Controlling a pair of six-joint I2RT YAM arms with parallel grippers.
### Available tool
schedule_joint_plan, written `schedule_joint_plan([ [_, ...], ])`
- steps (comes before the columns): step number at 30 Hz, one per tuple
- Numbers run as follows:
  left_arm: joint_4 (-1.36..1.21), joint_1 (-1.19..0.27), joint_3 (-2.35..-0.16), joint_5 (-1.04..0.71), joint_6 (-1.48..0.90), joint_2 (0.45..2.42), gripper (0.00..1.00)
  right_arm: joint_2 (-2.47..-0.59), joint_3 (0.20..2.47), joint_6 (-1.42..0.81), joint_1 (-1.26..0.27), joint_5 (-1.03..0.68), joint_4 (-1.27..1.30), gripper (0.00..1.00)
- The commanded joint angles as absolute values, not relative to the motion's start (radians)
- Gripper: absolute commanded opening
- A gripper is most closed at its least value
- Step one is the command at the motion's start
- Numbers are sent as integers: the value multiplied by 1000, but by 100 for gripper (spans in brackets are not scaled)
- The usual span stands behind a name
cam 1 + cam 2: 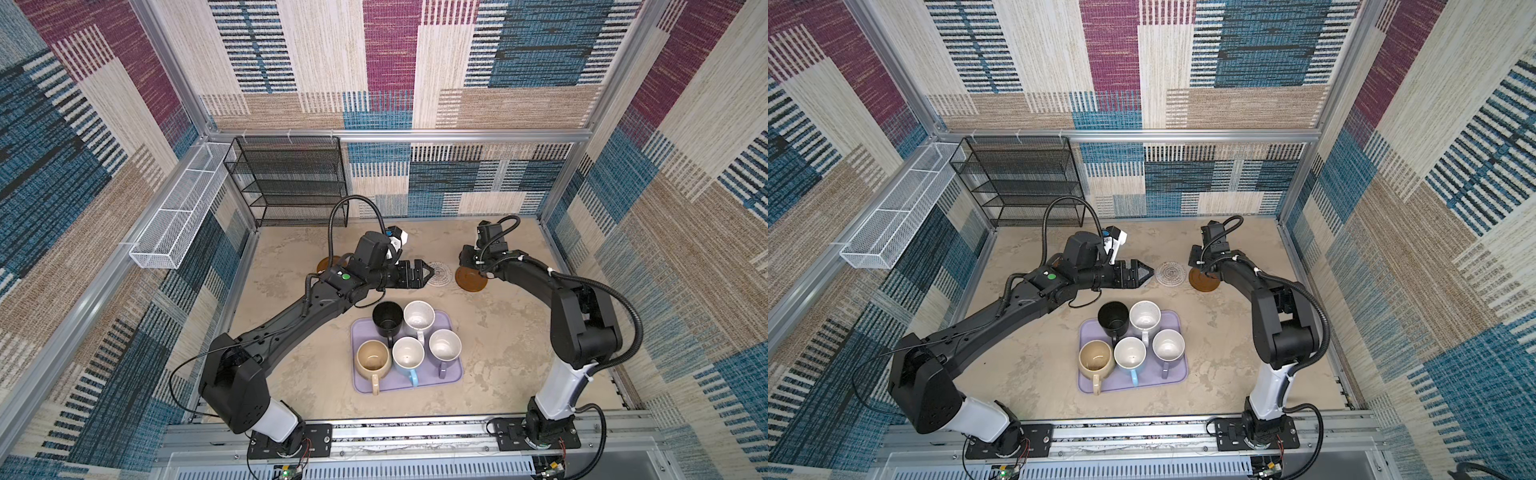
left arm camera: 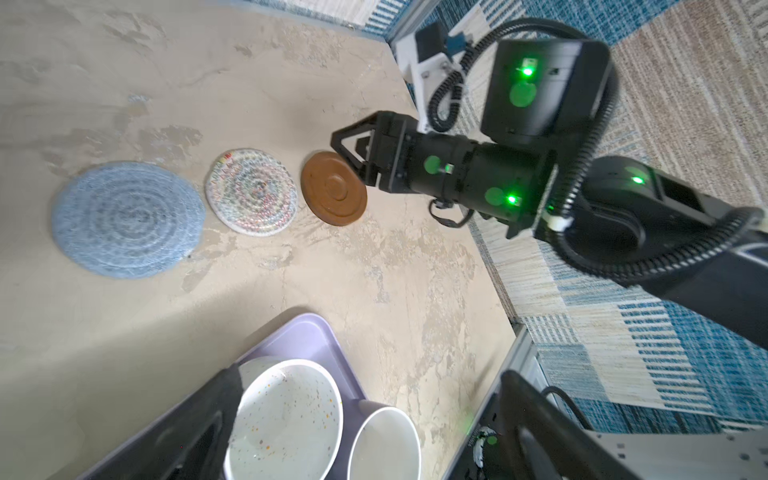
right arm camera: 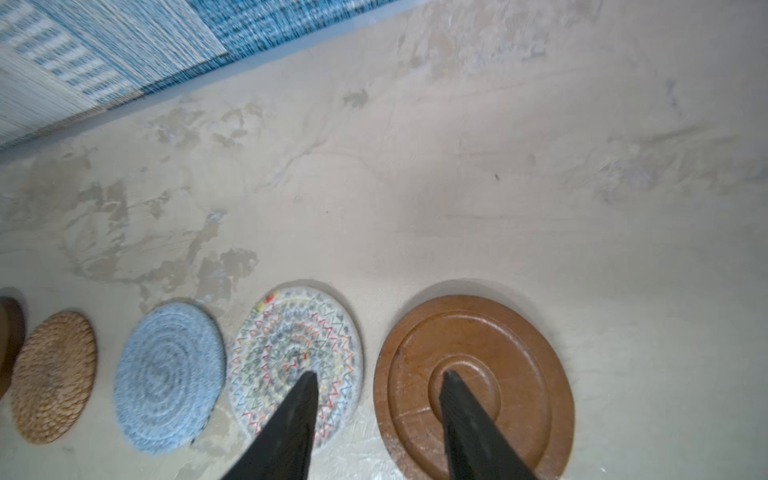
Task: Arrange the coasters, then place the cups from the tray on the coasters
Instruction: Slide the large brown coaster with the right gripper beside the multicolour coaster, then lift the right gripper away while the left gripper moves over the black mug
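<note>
Along the far side of the bench (image 1: 503, 357) all five coasters (image 3: 168, 378) lie in a row. Over the end brown coaster (image 3: 498, 345) the right tool (image 3: 379, 374) hangs spread and empty; the left tool (image 1: 430, 272) gapes empty too. Five cups (image 1: 409, 353) sit on the tray (image 1: 454, 372), none placed yet.

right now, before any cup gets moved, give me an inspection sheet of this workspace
surface: beige mottled tabletop, no spills seen
job's things: five coasters in one row: half-hidden brown coaster, rattan coaster, blue-grey coaster, white-grey coaster, end brown coaster; black cup, speckled cup, beige cup, blue cup, lavender cup upright on the lavender tray
clutter: nothing seen
grippers: left gripper open, empty, tips by the white-grey coaster; right gripper open, empty, over the end brown coaster
cables: black hoses loop along both arms, clear of the cups
surroundings: black mesh rack, white wire basket at back left
</note>
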State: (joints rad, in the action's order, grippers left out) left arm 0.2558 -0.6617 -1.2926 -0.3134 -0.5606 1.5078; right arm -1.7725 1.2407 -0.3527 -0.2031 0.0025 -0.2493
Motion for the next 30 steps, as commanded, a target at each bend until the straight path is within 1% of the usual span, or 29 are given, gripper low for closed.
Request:
schedule_joint_plan([
  [1, 318, -660, -1284, -247, -509, 1462, 100, -1678, 1179, -327, -206, -40, -215, 55],
  [5, 342, -660, -1226, -192, -512, 1372, 100, -1519, 1048, -319, -207, -162, -147, 65],
  [6, 350, -660, -1206, -179, -512, 1347, 100, -1477, 1029, -316, -207, -186, -143, 78],
  [8, 374, -660, -1180, -155, -515, 1299, 100, -1423, 1000, -304, -207, -217, -146, 98],
  [12, 419, -660, -1121, -100, -547, 1210, 100, -1344, 950, -297, -207, -281, -142, 100],
  [16, 470, -660, -1067, -41, -576, 1143, 100, -1230, 844, -297, -207, -439, -63, 96],
  [19, 490, -654, -1019, -45, -622, 1097, 100, -1144, 769, -274, -207, -448, -48, 96],
  [21, 460, -645, -967, -60, -635, 1069, 100, -1103, 734, -269, -207, -461, -25, 96],
  [24, 418, -632, -906, -97, -643, 1045, 100, -1091, 700, -272, -207, -516, 11, 96],
  [26, 444, -629, -899, -103, -643, 1046, 100, -1097, 691, -271, -209, -534, 31, 95],
  [30, 470, -628, -873, -93, -652, 1037, 100, -1102, 683, -272, -210, -526, 58, 95],
])
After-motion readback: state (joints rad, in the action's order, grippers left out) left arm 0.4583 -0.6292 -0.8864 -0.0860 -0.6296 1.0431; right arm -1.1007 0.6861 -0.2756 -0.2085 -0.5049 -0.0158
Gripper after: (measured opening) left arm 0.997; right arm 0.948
